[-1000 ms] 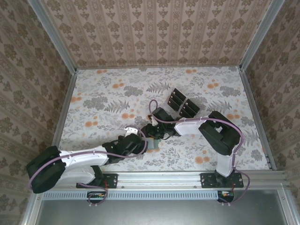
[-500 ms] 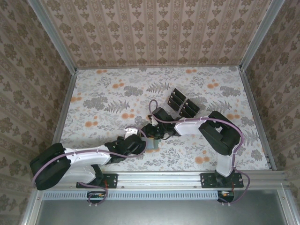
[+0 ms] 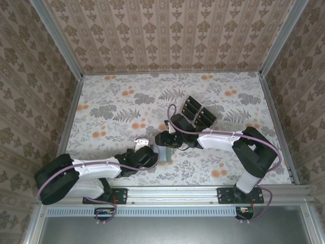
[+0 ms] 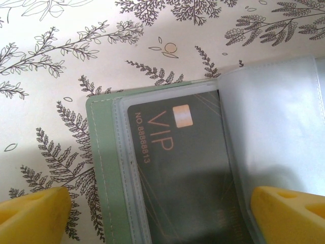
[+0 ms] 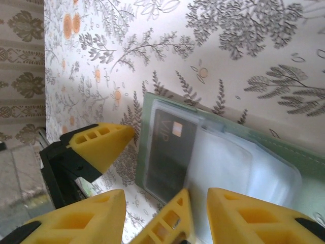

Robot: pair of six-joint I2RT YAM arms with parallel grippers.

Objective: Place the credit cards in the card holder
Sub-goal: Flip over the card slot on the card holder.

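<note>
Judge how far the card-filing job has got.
Done: one VIP card sits sleeved inside the card holder. In hand: nothing visibly gripped; the left gripper hangs open over it. Left: the black cards grouped farther back, not yet in the holder.

Wallet [image 4: 104, 173] cover: sage-green, matt, fine-grained, leather-like; stitched seam along edge.
Sleeves [image 4: 274, 127] inside: clear soft plastic, faintly frosted, slight sheen.
Card [image 4: 188, 173] in sleeve: dark smooth plastic, coppery metallic print.
Table cover [image 4: 61, 61]: floral print, matt, smooth.
Fingers [image 4: 30, 213]: yellow matt plastic.
Rail [image 3: 172, 192] at table's near edge: pale brushed metal.
Arm shells [image 3: 91, 170]: glossy white plastic.
</note>
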